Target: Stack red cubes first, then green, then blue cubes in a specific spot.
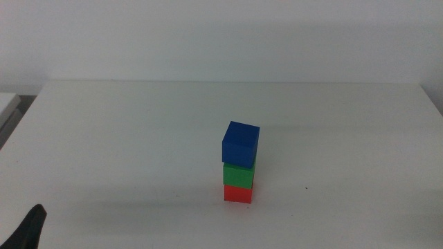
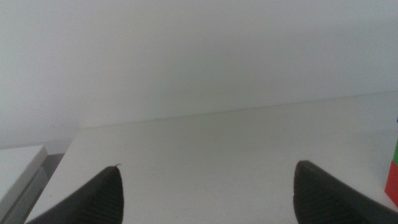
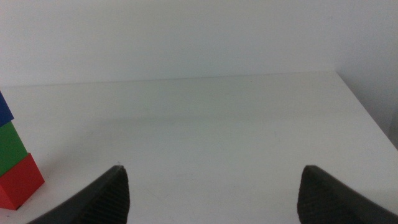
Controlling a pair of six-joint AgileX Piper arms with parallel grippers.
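A stack of three cubes stands on the white table [image 1: 138, 138], a little right of centre. The red cube [image 1: 238, 193] is at the bottom, the green cube [image 1: 239, 173] on it, and the blue cube [image 1: 240, 144] on top, slightly turned. The stack's edge also shows in the left wrist view [image 2: 393, 177], red and green, and in the right wrist view, red [image 3: 18, 182], green [image 3: 11, 147], blue [image 3: 4, 107]. My left gripper [image 2: 207, 186] is open and empty, its tip at the middle view's bottom left [image 1: 28, 228]. My right gripper [image 3: 213, 186] is open and empty, out of the middle view.
A pale grey object [image 1: 7, 104] sits off the table's far left edge; it also shows in the left wrist view [image 2: 15, 165]. The table's right edge shows in the right wrist view [image 3: 373, 118].
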